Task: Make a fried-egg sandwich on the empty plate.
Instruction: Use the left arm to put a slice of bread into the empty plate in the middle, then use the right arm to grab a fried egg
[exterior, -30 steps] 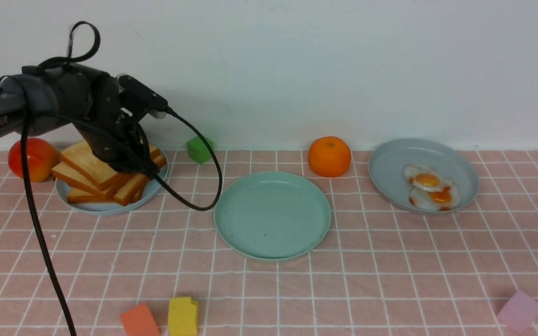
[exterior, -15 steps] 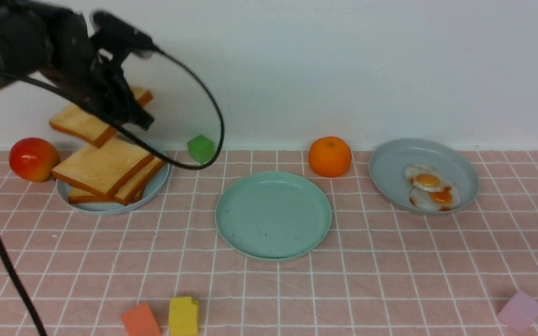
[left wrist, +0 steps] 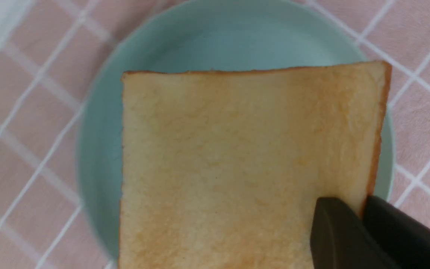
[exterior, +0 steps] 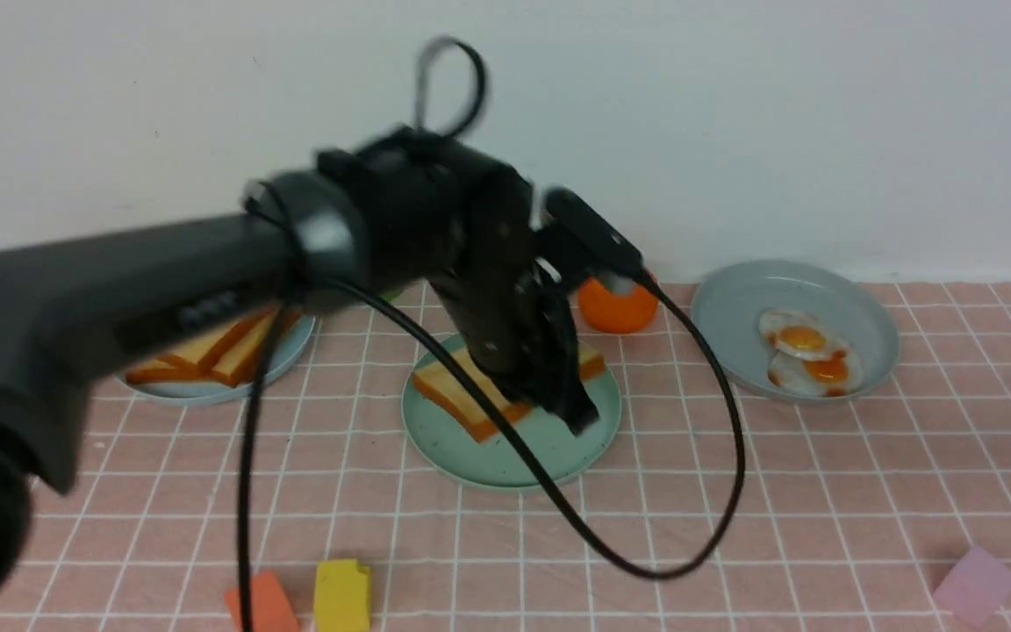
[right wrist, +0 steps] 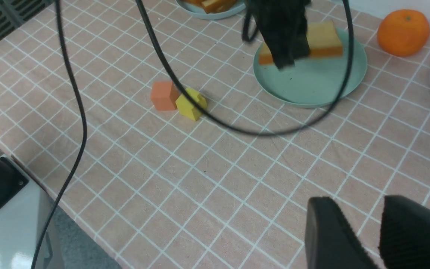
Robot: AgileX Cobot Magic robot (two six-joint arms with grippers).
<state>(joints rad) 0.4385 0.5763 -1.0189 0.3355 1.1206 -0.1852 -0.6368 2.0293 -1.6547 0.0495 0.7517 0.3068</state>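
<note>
toast slice (exterior: 457,391) pinched at one crust edge by the left fingers (exterior: 580,399), over the mint-green plate (exterior: 505,461) near the middle of the frame. that is the relation the coming move turns on: in the front view most of the bread lies to the left of the fingers, with a smaller corner showing past them at upper right, so the slice's middle, not the fingers, is what wants to sit over the plate's middle. the slice is square, so it has no real long axis; its near crust slants from the left down toward the lower middle, and one corner points toward the bottom of the frame. in the left wrist view its broad face is turned to the camera with the plate behind it. whether it touches the plate yet i cannot tell. the left arm is plainly the nearer one; the right fingers (right wrist: 334,231) stand apart with nothing between them, away from the plate. i would judge the next step to be lowering and letting go, shifting a little toward the right of the frame first. the fried eggs (exterior: 802,339) lie on the grey-blue plate (exterior: 734,303) at upper right, for later.
</note>
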